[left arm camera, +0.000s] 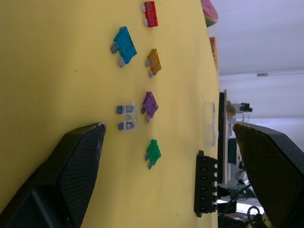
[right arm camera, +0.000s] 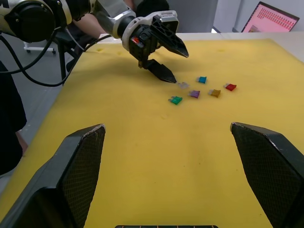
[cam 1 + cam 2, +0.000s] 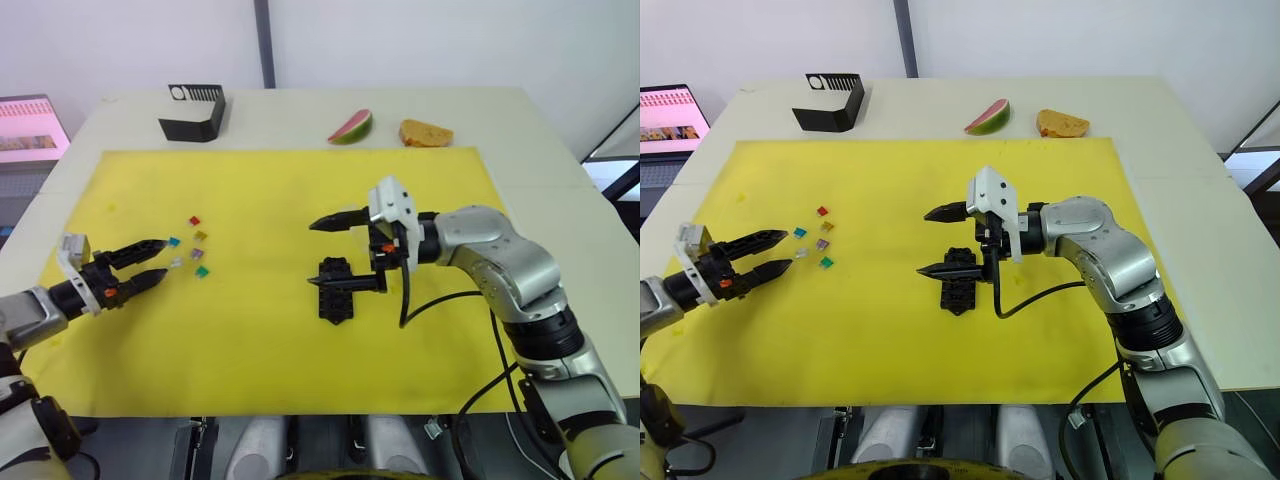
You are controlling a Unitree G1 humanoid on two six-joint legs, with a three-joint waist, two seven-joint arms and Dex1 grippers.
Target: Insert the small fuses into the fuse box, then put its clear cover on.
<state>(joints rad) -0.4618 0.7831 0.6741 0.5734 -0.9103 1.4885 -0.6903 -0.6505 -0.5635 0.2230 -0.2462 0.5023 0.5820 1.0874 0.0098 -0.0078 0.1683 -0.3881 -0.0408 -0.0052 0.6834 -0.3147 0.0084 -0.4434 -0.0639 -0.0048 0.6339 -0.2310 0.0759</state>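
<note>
Several small fuses lie loose on the yellow mat: red [image 1: 150, 13], blue [image 1: 124, 45], amber [image 1: 154, 61], violet [image 1: 150, 104], whitish [image 1: 127, 117] and green [image 1: 153, 152]. My left gripper [image 3: 158, 258] is open just left of them, its lower fingertip close to the whitish fuse [image 3: 177, 262]. The black fuse box [image 3: 335, 287] lies mid-mat. My right gripper [image 3: 314, 253] is open right above it, one finger over the box's top and nothing held. The clear cover [image 1: 209, 123] lies on the mat beyond the fuses, near the fuse box [image 1: 206, 183].
A bigger black angular holder [image 3: 192, 112] stands at the back left of the table. A watermelon slice [image 3: 350, 127] and a piece of bread [image 3: 425, 132] lie at the back. A laptop screen [image 3: 30, 128] glows at the far left. The yellow mat [image 3: 260, 340] covers most of the table.
</note>
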